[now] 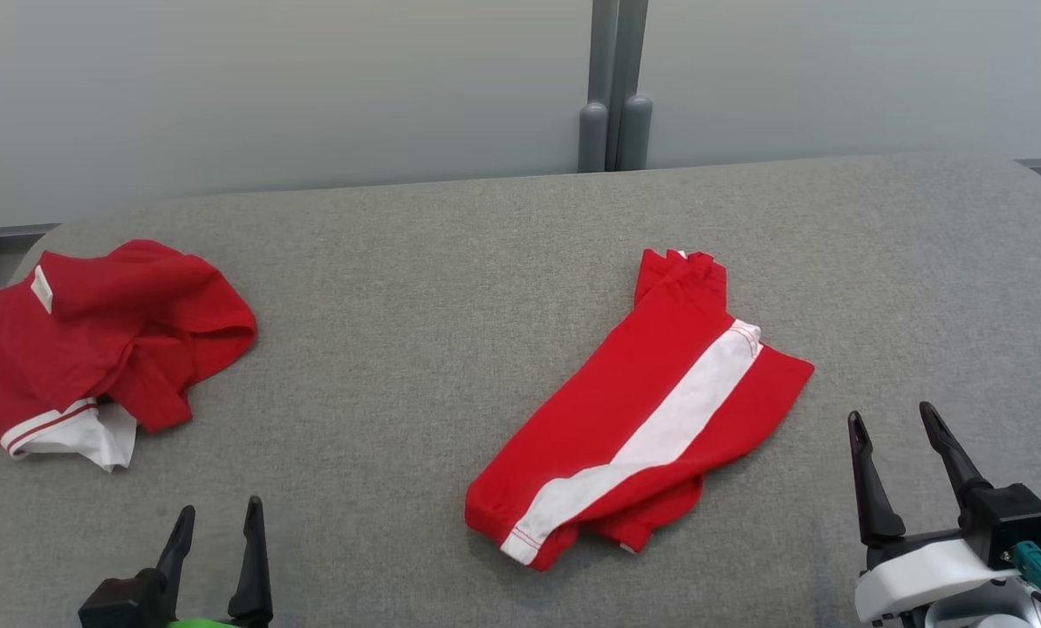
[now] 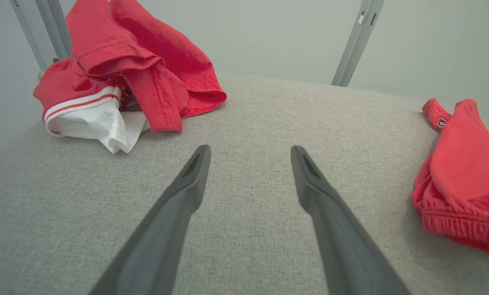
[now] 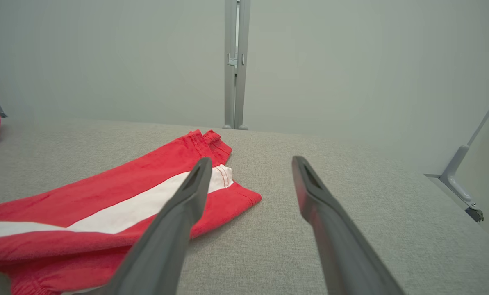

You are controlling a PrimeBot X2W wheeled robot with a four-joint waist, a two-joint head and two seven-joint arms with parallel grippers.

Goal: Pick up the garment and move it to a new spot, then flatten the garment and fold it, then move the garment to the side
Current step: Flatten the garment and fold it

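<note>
A red garment with a white stripe [image 1: 642,410] lies folded in a slanted oblong right of centre on the grey fabric surface [image 1: 450,262]. The right wrist view has it [image 3: 105,205] at the lower left, and it sits at the right edge of the left wrist view [image 2: 465,172]. A second red garment with white trim [image 1: 101,340] lies crumpled at the far left, close ahead of my left gripper [image 2: 146,61]. My left gripper [image 1: 221,508] [image 2: 250,149] is open over bare fabric. Just right of the folded garment, my right gripper [image 1: 892,413] [image 3: 251,159] is open and holds nothing.
A pale wall with a grey upright post [image 1: 614,87] runs behind the surface. The surface has rounded back corners, and its right edge [image 3: 433,180] drops off near a metal frame leg [image 3: 459,180]. Bare fabric lies between the two garments.
</note>
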